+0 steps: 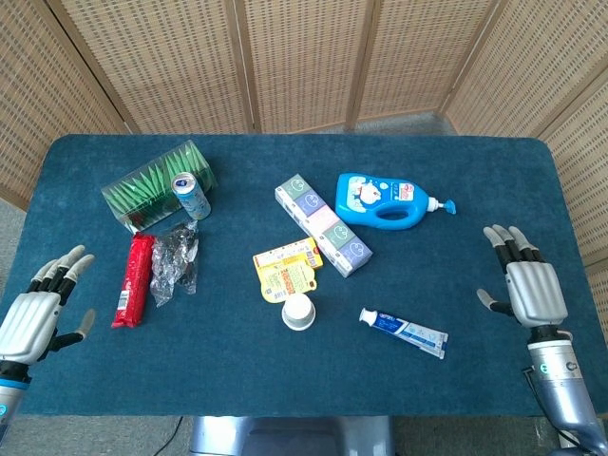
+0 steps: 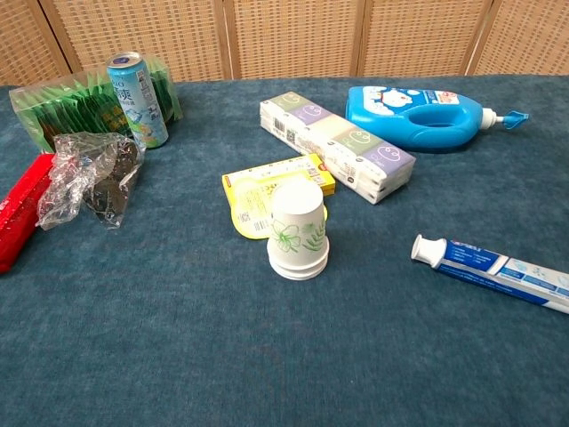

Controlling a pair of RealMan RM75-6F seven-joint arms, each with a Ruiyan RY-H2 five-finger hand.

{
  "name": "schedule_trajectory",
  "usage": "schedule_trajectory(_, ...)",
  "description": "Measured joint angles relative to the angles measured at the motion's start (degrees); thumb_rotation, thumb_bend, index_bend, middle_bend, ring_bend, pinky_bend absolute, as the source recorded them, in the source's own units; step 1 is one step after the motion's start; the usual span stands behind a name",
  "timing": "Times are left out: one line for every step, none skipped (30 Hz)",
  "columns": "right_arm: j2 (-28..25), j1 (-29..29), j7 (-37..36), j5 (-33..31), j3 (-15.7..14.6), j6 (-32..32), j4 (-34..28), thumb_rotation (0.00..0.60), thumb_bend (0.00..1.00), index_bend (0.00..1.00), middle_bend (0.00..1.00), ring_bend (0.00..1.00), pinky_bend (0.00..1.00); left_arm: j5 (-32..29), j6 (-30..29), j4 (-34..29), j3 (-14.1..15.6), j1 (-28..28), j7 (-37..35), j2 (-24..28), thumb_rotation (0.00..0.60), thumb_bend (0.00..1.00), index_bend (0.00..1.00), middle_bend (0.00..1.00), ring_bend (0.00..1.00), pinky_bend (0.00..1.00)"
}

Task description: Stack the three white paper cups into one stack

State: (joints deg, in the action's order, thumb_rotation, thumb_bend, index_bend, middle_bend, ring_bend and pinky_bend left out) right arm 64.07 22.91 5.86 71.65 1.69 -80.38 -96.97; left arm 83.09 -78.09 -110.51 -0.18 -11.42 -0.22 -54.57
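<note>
White paper cups with a green leaf print stand upside down as one stack (image 1: 298,311) (image 2: 298,231) near the middle of the blue table, their rims nested at the bottom. My left hand (image 1: 38,309) hovers at the table's left front corner, fingers spread, holding nothing. At the right front edge my right hand (image 1: 529,285) is likewise spread and empty. Both hands are far from the cups and show only in the head view.
A yellow packet (image 1: 288,269) lies just behind the cups, with a tissue pack (image 1: 323,224) and blue detergent bottle (image 1: 386,199) further back. A toothpaste tube (image 1: 404,329) lies right of the cups. A red packet (image 1: 134,278), crumpled plastic (image 1: 175,261), can (image 1: 190,195) and green box (image 1: 152,182) sit on the left.
</note>
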Motion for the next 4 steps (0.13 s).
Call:
schedule_trajectory(0.05, -0.14, 0.03, 0.11, 0.19, 0.06, -0.04, 0.6, 0.26, 0.03, 0.09, 0.0, 0.21, 0.06, 0.01, 0.11, -0.04, 0.03, -0.13, -0.02, 0.6, 0.51, 0.04, 0.0, 0.0, 0.07)
schedule_trajectory(0.1, -0.27, 0.06, 0.24, 0.39, 0.09, -0.07, 0.6, 0.26, 0.03, 0.09, 0.0, 0.21, 0.12, 0.02, 0.22, -0.11, 0.03, -0.24, -0.05, 0.6, 0.51, 0.04, 0.0, 0.0, 0.07)
schedule_trajectory(0.18, -0.44, 0.09, 0.39, 0.67, 0.11, -0.1, 0.6, 0.26, 0.03, 0.09, 0.0, 0.21, 0.14, 0.08, 0.35, -0.2, 0.03, -0.34, -0.09, 0.6, 0.51, 0.04, 0.0, 0.0, 0.07)
schedule_trajectory(0.24, -0.57, 0.09, 0.47, 0.89, 0.14, -0.1, 0.6, 0.26, 0.03, 0.09, 0.0, 0.21, 0.14, 0.16, 0.4, -0.25, 0.01, -0.4, -0.11, 0.6, 0.51, 0.04, 0.0, 0.0, 0.07)
